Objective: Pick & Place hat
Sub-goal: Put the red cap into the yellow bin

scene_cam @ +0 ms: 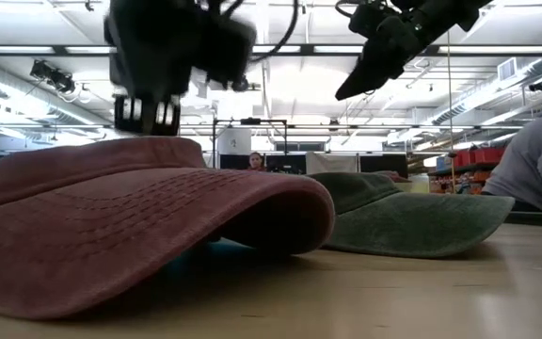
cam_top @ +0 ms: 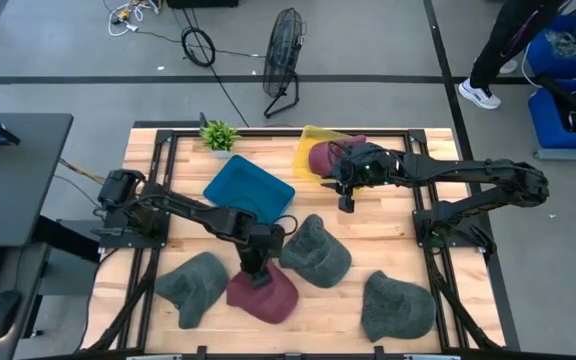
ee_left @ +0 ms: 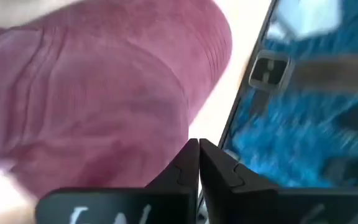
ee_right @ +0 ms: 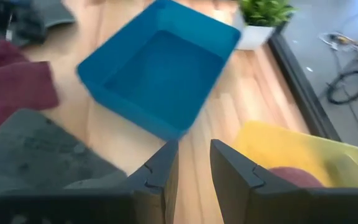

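Observation:
A maroon hat (cam_top: 270,296) lies on the table near its near edge; it fills the low view (scene_cam: 139,217) and the left wrist view (ee_left: 92,93). My left gripper (cam_top: 258,272) (scene_cam: 149,118) (ee_left: 199,158) is shut and stands right over the hat's top, pointing down. A second maroon hat (cam_top: 320,158) (ee_right: 291,177) lies in the yellow bin (cam_top: 306,140) at the far edge. My right gripper (cam_top: 347,205) (ee_right: 194,165) is open and holds nothing. It hangs above the table by the near edge of the yellow bin. My left gripper comes from above with shut fingers, right at the top of the maroon hat (scene_cam: 158,141). I cannot tell whether the fingertips touch the cloth. The hat lies flat on the table.
Three green hats lie around the maroon one: left of it (cam_top: 193,285), right of it at mid table (cam_top: 318,252) (scene_cam: 412,212), and near the right front corner (cam_top: 398,305). A small potted plant (cam_top: 218,135) stands at the far edge. A person (cam_top: 498,50) stands beyond the table's far right.

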Robot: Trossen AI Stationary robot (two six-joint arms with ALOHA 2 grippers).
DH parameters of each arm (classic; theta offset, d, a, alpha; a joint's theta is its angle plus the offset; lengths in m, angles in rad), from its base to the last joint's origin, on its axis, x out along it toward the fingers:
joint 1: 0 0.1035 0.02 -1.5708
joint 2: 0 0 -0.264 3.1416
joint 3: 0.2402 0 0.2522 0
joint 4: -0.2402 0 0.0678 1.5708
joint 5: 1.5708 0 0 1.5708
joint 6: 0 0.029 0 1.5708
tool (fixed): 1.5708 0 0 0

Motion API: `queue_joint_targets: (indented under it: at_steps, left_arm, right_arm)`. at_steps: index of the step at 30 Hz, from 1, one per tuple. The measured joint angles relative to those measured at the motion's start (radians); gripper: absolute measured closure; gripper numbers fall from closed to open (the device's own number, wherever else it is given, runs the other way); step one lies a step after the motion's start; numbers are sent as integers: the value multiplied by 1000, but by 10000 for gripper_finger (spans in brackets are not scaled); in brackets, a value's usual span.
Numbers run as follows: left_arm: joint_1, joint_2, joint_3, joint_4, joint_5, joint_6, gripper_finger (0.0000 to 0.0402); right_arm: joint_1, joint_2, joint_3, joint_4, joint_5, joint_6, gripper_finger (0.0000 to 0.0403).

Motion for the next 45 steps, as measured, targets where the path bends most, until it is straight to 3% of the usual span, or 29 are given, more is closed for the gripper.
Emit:
queue_joint_targets:
  at_steps: [4,8,12,17,20,25,30,39,42,45]
  left_arm:
    - [-18,-2,132,-235,-93,85,395]
    - [-20,-2,147,-229,-152,21,384]
    - [-43,9,108,-224,-156,73,335]
    - [-93,15,27,-96,-164,116,254]
    - [-145,16,-31,70,-204,127,211]
    - [-195,16,-64,123,-318,164,171]
    - [-200,16,-64,106,-445,184,166]
    - [-211,104,-64,93,-398,155,168]
    - [-212,119,-63,112,-376,155,189]
    - [-207,119,-63,107,-345,157,239]
  right_arm:
    - [11,0,0,-7,-50,-19,307]
    - [22,0,0,-7,-54,-18,307]
    - [28,0,0,-7,-54,-18,307]
    - [30,0,0,-18,-54,-18,307]
    - [30,0,0,-30,-54,-13,307]
    - [30,2,0,-40,-54,-10,307]
    - [30,2,0,-50,-54,-13,307]
    - [30,2,0,-52,-53,-17,307]
    - [30,2,0,-54,-53,-17,307]
    - [30,2,0,-58,-53,-16,307]
